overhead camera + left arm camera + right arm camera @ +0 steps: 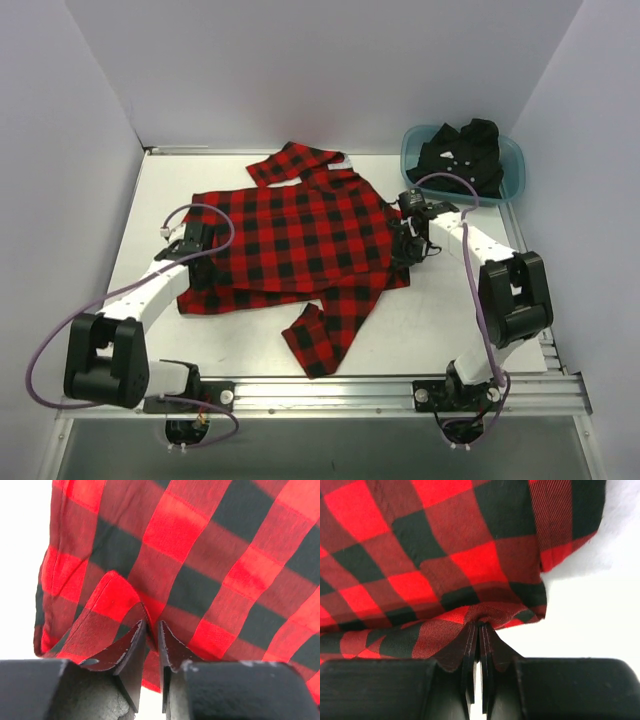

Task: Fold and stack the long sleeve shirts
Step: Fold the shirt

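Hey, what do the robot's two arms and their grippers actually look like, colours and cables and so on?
Both the left arm and right arm have white links with bulky black joint housings. A purple cable loops along each. The left gripper and right gripper each have two flat, dark, pointed fingers on black blocks. I see no markings.

The flannel shirt (300,235) is a red-and-black buffalo check with dark-red squares between. The other shirt (462,155) is plain black with small white marks. The tub (512,172) is teal, the tabletop (430,330) white.
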Available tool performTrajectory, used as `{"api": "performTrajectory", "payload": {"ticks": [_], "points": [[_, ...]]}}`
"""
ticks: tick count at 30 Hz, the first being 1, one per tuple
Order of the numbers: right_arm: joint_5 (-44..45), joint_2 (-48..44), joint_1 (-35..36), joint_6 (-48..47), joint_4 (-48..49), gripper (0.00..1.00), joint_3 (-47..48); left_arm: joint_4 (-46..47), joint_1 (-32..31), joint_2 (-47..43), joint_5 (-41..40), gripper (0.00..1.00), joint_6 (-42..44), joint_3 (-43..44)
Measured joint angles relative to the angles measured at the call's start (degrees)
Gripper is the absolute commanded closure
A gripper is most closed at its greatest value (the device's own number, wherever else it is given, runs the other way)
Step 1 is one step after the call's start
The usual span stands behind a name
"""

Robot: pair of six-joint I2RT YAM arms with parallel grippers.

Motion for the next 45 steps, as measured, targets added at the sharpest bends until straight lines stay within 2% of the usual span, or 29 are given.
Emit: {"api": "performTrajectory", "payload": {"ticks": [2,3,4,9,10,11,12,13,17,21,27,32,36,39,41,44,45], "points": [[0.39,1.09,-0.24,0.11,0.22,0.9,0.72,1.31,0.39,1.66,-0.02,0.74,0.37,0.68],[0.66,1.66,-0.39,0.31,0.31,0.87,1.25,1.88,0.57,2.47,-0.02,0.71,0.52,1.01],[0.76,2.23,-0.48,0.46,0.55,0.79,1.79,2.29,0.76,3.34,-0.04,0.67,0.63,1.36],[1.79,3.61,-0.79,0.96,1.4,0.62,3.87,3.54,1.75,6.86,0.04,0.55,0.83,2.36],[1.97,3.54,-0.85,0.98,1.49,0.55,3.96,3.43,2.16,6.91,0.09,0.51,0.83,2.34],[2.14,3.45,-0.9,1.09,1.6,0.53,3.96,3.39,2.54,6.62,0.13,0.47,0.76,2.27],[2.29,3.23,-0.9,0.94,1.6,0.52,3.93,3.39,2.97,6.08,0.2,0.42,0.72,2.05],[2.4,2.95,-0.9,0.7,1.57,0.49,3.91,3.43,3.43,4.94,0.26,0.23,0.66,1.53],[2.38,-2.67,-0.44,-1.01,2.78,0.4,0.85,2.45,4.26,-3.69,0.63,0.03,1.29,-1.75],[3.8,-12.33,4.37,-4.0,3.04,0.31,-4.63,1.29,4.31,-11.15,2.38,0.02,2.89,-2.47],[4.35,-18.73,22.34,-1.44,3.58,0.25,-13.51,1.01,4.17,-14.23,9.92,0.03,8.87,-2.47],[5.81,-17.97,33.31,5.55,3.72,0.25,-17.51,0.72,0.79,-14.75,15.8,0.03,13.4,-2.47],[6.34,-14.32,37.27,8.96,4.98,0.29,-17.22,0.74,-7.69,-15.02,17.33,0.03,14.82,-2.47],[6.27,-11.3,38.53,10.4,6.16,0.36,-17.03,0.76,-13.79,-15.02,17.81,0.02,15.04,-2.47],[5.99,-9.49,38.91,11.15,6.93,0.44,-16.98,0.98,-16.24,-15.02,17.81,0.03,14.75,-2.71],[5.62,-7.39,38.93,11.96,7.8,0.63,-16.98,1.18,-17.7,-15.02,17.62,0.03,13.97,-3.72],[5.57,-6.95,38.93,12.09,7.98,0.77,-16.98,1.18,-17.94,-14.99,17.55,0.03,13.81,-4.11]]}}
